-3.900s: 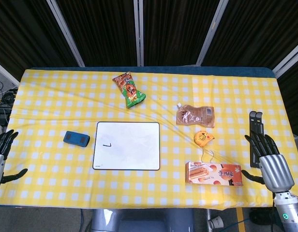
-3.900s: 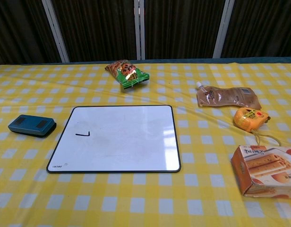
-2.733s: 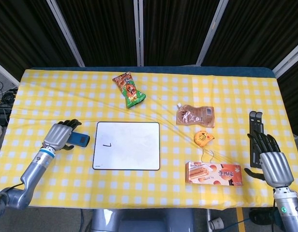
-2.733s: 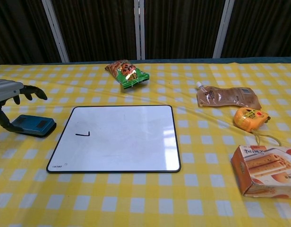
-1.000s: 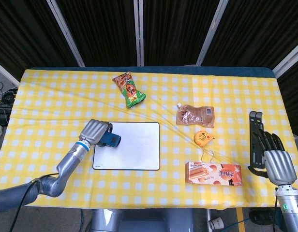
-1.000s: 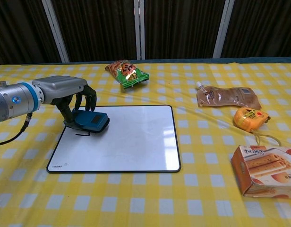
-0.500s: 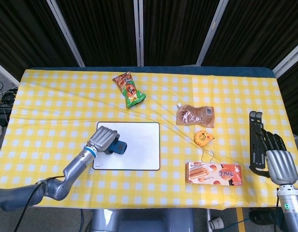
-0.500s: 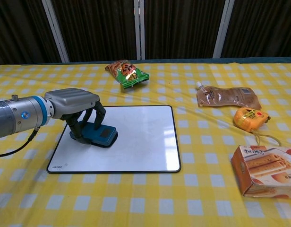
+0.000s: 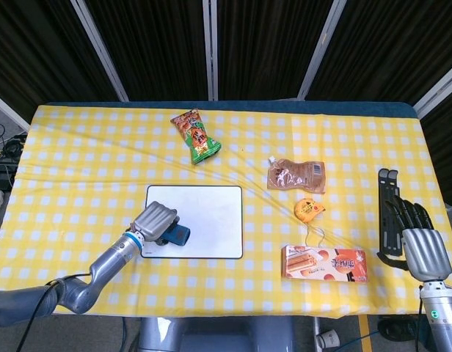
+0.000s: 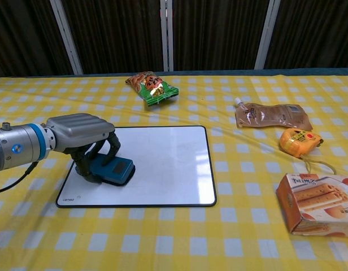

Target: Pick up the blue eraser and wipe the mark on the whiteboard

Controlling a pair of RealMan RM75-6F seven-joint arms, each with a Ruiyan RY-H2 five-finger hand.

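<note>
My left hand [image 9: 156, 221] [image 10: 79, 133] grips the blue eraser [image 9: 177, 235] [image 10: 113, 170] and presses it flat on the whiteboard [image 9: 211, 213] [image 10: 162, 164], near the board's front left corner. The hand and eraser cover the spot where the mark was, so no mark shows on the white surface. My right hand [image 9: 421, 249] hangs by the table's right edge with nothing in it, fingers extended; the chest view does not show it.
A green snack bag [image 9: 196, 136] [image 10: 152, 86] lies behind the board. To its right are a brown pouch [image 9: 297, 176] [image 10: 271, 115], an orange tape measure [image 9: 307, 210] [image 10: 298, 141] and a biscuit box [image 9: 325, 263] [image 10: 318, 203]. A black stand [image 9: 388, 213] sits beside my right hand.
My left hand has slid the eraser toward the board's front left edge, over where the mark was. The right hand has stayed put.
</note>
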